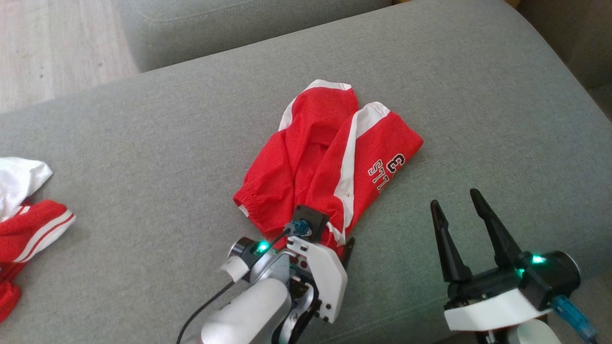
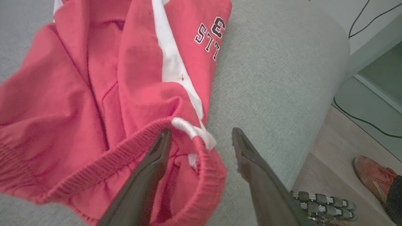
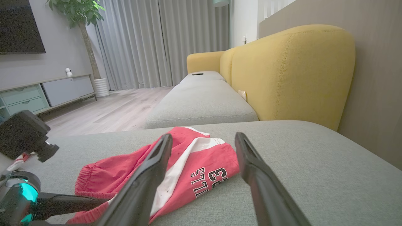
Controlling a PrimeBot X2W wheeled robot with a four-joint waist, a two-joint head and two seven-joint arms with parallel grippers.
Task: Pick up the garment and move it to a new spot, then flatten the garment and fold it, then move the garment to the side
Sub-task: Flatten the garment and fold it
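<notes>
Head view: shorts (image 1: 325, 157) diagonal, waistband (image 1: 258, 203) nearest

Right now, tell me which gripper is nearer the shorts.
Left. The left gripper is open at the waistband of the shorts; the right gripper hovers open over cushion beside them.

The left gripper (image 2: 201, 131) stands with its two dark fingers (image 2: 147, 175) spread wide over a red garment (image 2: 94, 94) that lies rumpled on a grey sofa cushion (image 2: 276, 78). One fingertip sits at the ribbed elastic waistband (image 2: 103, 169), and the other hangs over bare cushion just beside the cloth. The end of a white side stripe folds over the bunched waistband between the tips. The white stripe (image 2: 171, 62) runs up the garment beside black-and-white lettering (image 2: 210, 34). Past the cushion's rounded edge lie wooden floor (image 2: 333, 175), a dark cable (image 2: 361, 117) and a person's reddish shoe (image 2: 370, 175).
</notes>
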